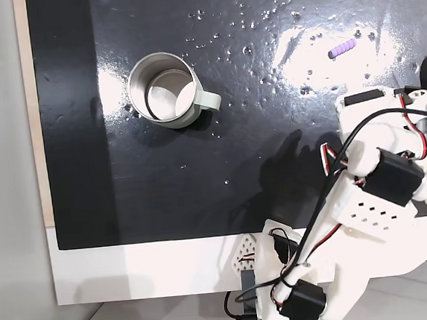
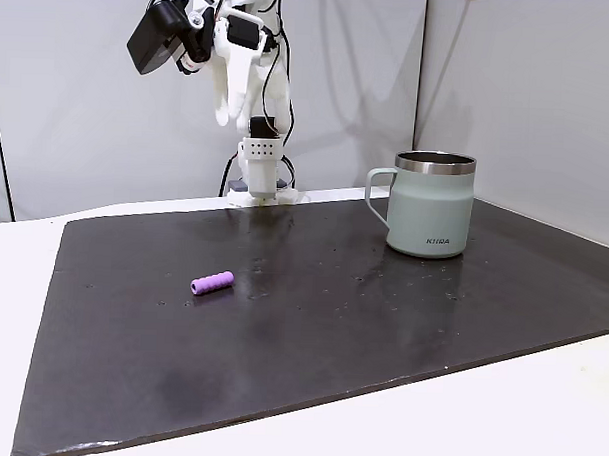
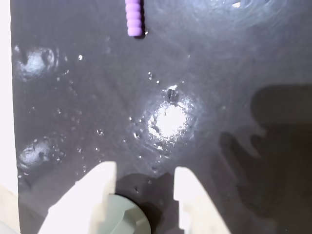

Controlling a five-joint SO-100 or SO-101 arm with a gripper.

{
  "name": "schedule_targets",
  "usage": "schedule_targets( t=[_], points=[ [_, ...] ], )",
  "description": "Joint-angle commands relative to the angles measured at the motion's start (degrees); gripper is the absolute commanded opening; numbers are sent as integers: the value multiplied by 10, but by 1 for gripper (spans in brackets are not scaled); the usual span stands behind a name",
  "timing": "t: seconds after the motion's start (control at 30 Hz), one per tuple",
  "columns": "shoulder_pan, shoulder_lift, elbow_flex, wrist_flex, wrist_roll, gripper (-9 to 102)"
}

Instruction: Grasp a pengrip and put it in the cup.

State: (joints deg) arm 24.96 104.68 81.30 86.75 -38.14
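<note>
Black glossy rubbery mat, one, covering most of a white table; its surface is speckled with small shiny droplet-like specks, too many to count, thickest along the top edge in a fixed view.

Lilac-purple ribbed soft pengrip, one — lying flat on the mat, near the top right corner in that fixed view, touching nothing else. In another fixed view it lies left of centre, well apart from the mug. In the wrist view its lower end shows at the top edge, with bare mat and a bright glare patch between it and the fingertips.

Pale mint-green round cup, one, with side handle and grey metallic inside — upright on the mat, nothing visible in it. Its handle points right in a fixed view and left in another.

White plastic arm, one, with black servos and red-and-black wiring, raised above the mat.

White two-finger gripper, one: fingers spread moderately apart, nothing between them, mat visible through the gap. Nothing lies between gripper and pengrip.
</note>
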Motion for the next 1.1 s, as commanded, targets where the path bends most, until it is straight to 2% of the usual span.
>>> schedule_targets(
  t=[0.0,0.23,0.4,0.63,0.83,1.07],
  points=[
    [14,-59,-100,24,7,17],
    [19,-209,-289,96,33,17],
    [11,-347,-498,179,51,17],
    [14,-418,-563,178,51,18],
    [25,-559,-734,178,49,18],
    [11,-639,-804,164,55,19]
  ],
)
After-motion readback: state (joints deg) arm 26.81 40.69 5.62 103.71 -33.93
